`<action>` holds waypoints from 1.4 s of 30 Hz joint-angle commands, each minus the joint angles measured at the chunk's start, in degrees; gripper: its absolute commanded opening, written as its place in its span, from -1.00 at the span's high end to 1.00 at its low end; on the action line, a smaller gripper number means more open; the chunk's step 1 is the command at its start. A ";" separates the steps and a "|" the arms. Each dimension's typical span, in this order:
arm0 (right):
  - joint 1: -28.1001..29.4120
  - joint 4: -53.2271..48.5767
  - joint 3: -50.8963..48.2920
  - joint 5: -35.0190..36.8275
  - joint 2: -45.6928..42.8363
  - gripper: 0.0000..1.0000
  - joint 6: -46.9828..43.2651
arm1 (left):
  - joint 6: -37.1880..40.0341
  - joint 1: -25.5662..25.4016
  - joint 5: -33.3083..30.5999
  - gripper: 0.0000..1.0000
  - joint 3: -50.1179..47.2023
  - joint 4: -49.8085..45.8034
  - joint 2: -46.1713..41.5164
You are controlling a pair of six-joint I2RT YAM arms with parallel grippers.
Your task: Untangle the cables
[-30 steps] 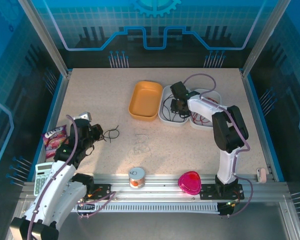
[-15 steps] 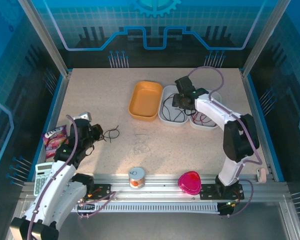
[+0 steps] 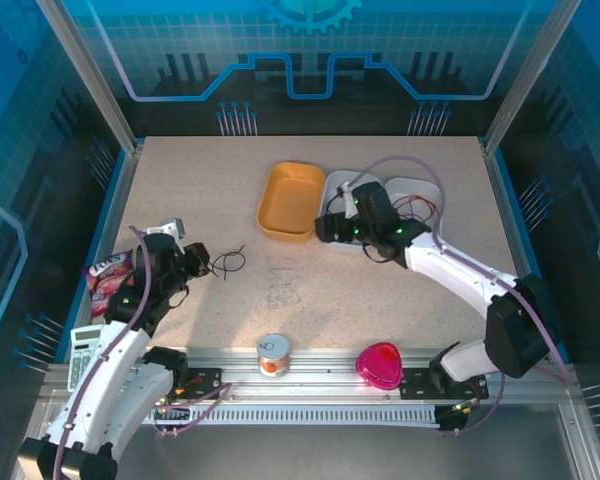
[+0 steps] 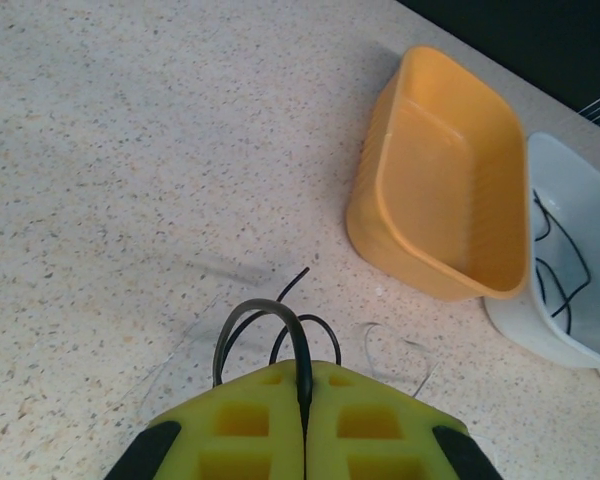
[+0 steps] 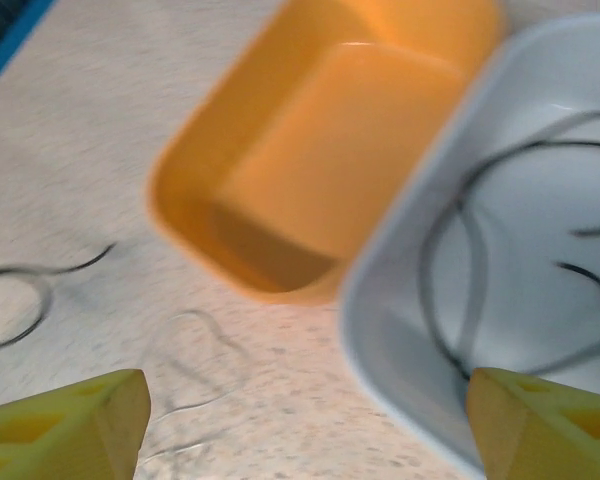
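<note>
1. Black cable (image 4: 263,303): your left gripper (image 4: 302,385), jaws shut, pinches its loop above the table (image 4: 130,150).
2. Pale cable (image 3: 280,296) lies loose mid-table; your open, empty right gripper (image 5: 305,420) hovers nearby, but the black cable is probably its next pick.
3. Black strands (image 5: 427,280) wait in the white tray (image 5: 380,320).

- Back-left table (image 3: 180,180) bare, wide room.
- Orange tub (image 3: 291,200) with white tray (image 3: 337,182) just beside, second white tray (image 3: 427,190) next: a wall across back centre.
- Right arm (image 3: 450,272) lies across the right half.
- Middle bare but for pale cable (image 3: 283,293) lying flat; black cable (image 3: 227,263) loops at left.
- Front rail: tin (image 3: 273,355), pink box (image 3: 380,364).
- Left edge: snack packet (image 3: 108,275), calculator (image 3: 83,352), left arm (image 3: 130,335).
</note>
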 commanded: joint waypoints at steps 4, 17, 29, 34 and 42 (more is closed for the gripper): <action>13.44 10.54 -2.06 1.25 0.19 -0.66 -13.69 | -4.12 0.54 3.61 1.00 2.72 2.29 -1.76; 28.82 21.75 2.89 11.44 10.62 -0.96 -22.09 | -14.25 0.45 16.04 1.00 6.26 10.28 0.94; 29.65 22.10 13.69 23.39 21.46 -0.72 -23.96 | -17.82 0.36 19.69 1.00 4.58 11.49 0.28; 29.60 22.80 13.42 23.21 21.03 0.15 -23.55 | -18.04 0.36 19.87 1.00 3.41 10.61 0.22; 29.22 22.84 9.33 22.94 17.22 1.00 -20.54 | -17.79 0.36 18.92 1.00 2.66 10.59 0.52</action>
